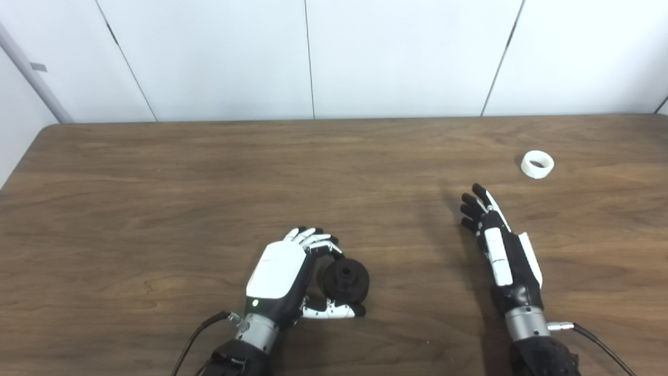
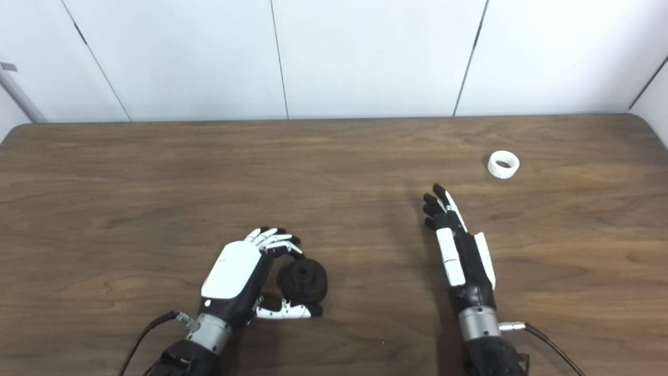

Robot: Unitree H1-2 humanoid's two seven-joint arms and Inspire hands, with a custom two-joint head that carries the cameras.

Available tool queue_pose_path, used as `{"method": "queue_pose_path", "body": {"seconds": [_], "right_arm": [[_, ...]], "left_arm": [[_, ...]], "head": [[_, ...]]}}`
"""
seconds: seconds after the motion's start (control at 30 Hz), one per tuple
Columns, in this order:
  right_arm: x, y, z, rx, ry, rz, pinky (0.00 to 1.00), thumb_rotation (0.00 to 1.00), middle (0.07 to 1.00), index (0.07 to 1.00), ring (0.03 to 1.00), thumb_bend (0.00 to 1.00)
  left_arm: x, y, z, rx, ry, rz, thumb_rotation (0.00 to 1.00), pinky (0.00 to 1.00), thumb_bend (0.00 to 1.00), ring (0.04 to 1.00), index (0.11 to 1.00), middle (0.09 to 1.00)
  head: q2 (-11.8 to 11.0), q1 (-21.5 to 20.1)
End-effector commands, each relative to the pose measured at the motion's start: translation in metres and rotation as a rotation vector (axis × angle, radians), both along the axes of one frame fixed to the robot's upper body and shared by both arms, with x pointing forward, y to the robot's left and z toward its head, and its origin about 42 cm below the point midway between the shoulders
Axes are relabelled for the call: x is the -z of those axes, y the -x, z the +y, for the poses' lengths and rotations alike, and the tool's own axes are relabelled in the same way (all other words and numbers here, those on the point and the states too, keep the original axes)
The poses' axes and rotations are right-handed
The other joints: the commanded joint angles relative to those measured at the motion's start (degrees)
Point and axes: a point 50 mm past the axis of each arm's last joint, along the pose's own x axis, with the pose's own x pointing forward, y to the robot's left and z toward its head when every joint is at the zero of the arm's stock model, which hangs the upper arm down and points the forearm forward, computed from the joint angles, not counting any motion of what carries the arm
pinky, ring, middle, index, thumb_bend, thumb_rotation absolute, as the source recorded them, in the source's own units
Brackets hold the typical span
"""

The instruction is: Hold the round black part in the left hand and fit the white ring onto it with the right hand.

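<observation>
The round black part sits near the table's front edge, a stepped disc with a hole in its middle. My left hand curls around it, fingers over its far side and thumb under its near side, shut on it. The white ring lies on the wooden table at the far right. My right hand is stretched flat with straight fingers pointing away from me, open and holding nothing. Its fingertips are well short of the ring, down and to the left of it.
A white panelled wall runs along the table's far edge. Cables trail from both wrists at the bottom of the picture. The table's rounded far corners show at left and right.
</observation>
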Motion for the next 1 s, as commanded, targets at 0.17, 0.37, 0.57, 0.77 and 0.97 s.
{"method": "queue_pose_path", "body": {"seconds": [0.17,0.37,0.57,0.77,0.97], "right_arm": [[-0.005,0.004,0.001,-0.015,-0.02,-0.011,0.88,1.0,0.91,0.946,0.908,0.55],[-0.014,0.0,-0.012,-0.001,0.027,-0.03,0.91,1.0,0.915,0.94,0.923,0.5],[-0.028,-0.006,-0.027,0.005,0.075,-0.049,0.92,0.96,0.932,0.937,0.937,0.51],[-0.05,-0.013,-0.048,0.057,0.169,-0.075,0.9,0.85,0.931,0.928,0.924,0.52],[-0.081,-0.032,-0.069,0.169,0.384,-0.097,0.85,0.7,0.895,0.876,0.886,0.55]], "left_arm": [[0.035,0.02,0.013,-0.013,-0.085,0.171,0.05,0.95,0.52,0.877,0.486,0.782],[0.038,0.023,0.013,-0.014,-0.083,0.189,0.05,0.95,0.52,0.876,0.487,0.782],[0.042,0.025,0.013,-0.028,-0.067,0.202,0.05,0.95,0.52,0.877,0.487,0.782],[0.045,0.027,0.014,-0.031,-0.063,0.21,0.05,0.95,0.52,0.882,0.486,0.785],[0.046,0.025,0.016,-0.029,-0.061,0.213,0.05,0.96,0.52,0.88,0.486,0.785]], "head": [[0.1,-0.7],[-0.2,-1.9],[-0.6,-4.3],[-1.1,-5.6],[-2.2,-9.5]]}}
